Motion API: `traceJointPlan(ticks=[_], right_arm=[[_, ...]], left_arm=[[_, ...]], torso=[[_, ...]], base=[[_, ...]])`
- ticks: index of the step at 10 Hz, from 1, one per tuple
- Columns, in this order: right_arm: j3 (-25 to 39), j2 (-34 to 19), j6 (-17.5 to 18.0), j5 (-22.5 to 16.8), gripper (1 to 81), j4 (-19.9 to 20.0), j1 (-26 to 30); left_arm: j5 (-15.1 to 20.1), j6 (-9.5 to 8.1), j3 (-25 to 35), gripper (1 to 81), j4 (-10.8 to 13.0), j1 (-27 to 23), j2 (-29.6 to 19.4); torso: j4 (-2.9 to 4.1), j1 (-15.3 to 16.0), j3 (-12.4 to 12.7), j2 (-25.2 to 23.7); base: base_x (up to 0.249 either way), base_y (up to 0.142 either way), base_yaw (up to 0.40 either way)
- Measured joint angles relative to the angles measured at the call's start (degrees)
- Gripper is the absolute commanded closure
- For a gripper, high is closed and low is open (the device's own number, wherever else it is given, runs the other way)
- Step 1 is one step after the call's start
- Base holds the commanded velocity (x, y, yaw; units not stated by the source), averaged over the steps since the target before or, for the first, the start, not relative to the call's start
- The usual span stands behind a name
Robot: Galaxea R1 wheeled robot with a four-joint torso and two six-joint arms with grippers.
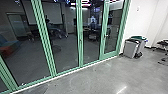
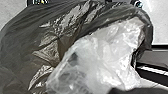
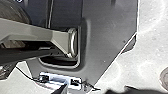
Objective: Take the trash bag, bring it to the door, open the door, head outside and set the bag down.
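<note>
The trash bag [image 2: 27, 47], dark and see-through, bulges close in front of the camera in the left wrist view, with crumpled clear plastic bunched at its lower right. Whether the left gripper holds it is hidden. In the right wrist view, a smooth dark panel lies beyond the robot's jointed bar. The head view has a glass door [image 1: 111, 32] in a green frame, standing closed, with a small handle on its left side.
Green-framed glass panels [image 1: 66, 45] run leftward from the door. Grey bins [image 1: 131, 48] stand against the white wall just right of it, and a dark chair [image 1: 163, 45] is at the far right. A small figure of a person [image 1: 93, 22] shows in the glass. The floor [image 1: 100, 77] is smooth and grey.
</note>
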Motion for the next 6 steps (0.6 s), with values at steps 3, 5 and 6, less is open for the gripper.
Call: traceJointPlan(ticks=[3,5,6], right_arm=[[0.0,-0.1,0.0,0.1,1.0,0.1,0.1],[0.0,-0.1,0.0,0.1,1.0,0.1,0.0],[0.0,-0.2,0.0,0.1,1.0,0.1,0.0]], left_arm=[[0.0,0.0,0.0,81.1,0.0,0.0,0.2],[0.0,0.0,0.0,81.1,0.0,-0.1,0.2],[0.0,0.0,0.0,81.1,0.0,-0.1,0.2]], torso=[[0.0,0.0,0.0,0.0],[0.0,0.0,0.0,0.0],[0.0,0.0,0.0,0.0]], base=[[0.137,-0.09,0.0],[0.137,-0.098,0.0],[0.137,-0.102,0.0]])
